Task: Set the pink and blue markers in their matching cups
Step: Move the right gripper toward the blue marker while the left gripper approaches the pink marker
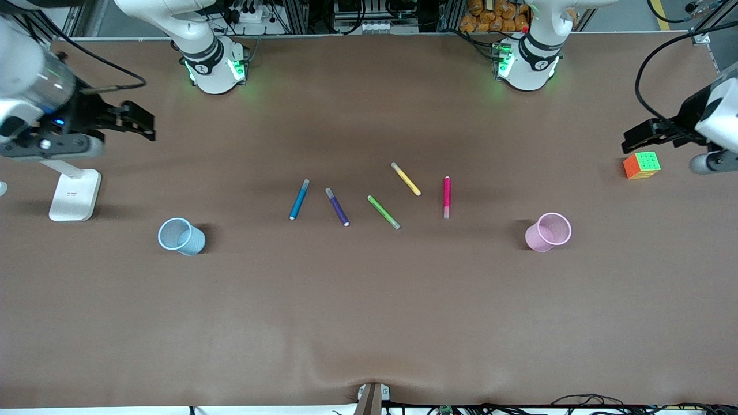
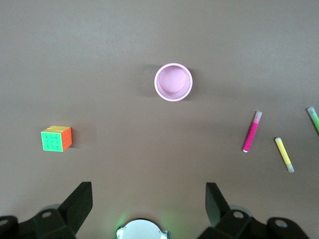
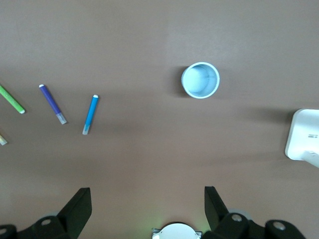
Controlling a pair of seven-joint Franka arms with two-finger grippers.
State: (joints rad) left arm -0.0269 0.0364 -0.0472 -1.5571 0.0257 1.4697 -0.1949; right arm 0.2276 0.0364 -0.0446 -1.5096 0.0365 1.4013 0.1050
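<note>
Five slim markers lie in a loose row mid-counter (image 1: 369, 323), none touching. From the right arm's end: bright blue marker (image 1: 299, 199), dark purple marker (image 1: 337, 206), green marker (image 1: 384, 212), yellow marker (image 1: 406, 178), magenta-pink marker (image 1: 447, 197). Purple, green and yellow lie between the two task pens.

Pale blue translucent cup (image 1: 181, 236) stands upright toward the right arm's end, pale pink translucent cup (image 1: 548, 231) upright toward the left arm's end; both appear empty.

Multicoloured puzzle cube (image 1: 642, 165) sits near the left arm's edge. White stand base (image 1: 75, 195) sits near the right arm's edge; its kind is unclear.

Left claw (image 2: 148, 196) hangs over the cube's area, released, holding nothing. Right claw (image 3: 147, 199) hangs over the white base's area, likewise spread and empty.
</note>
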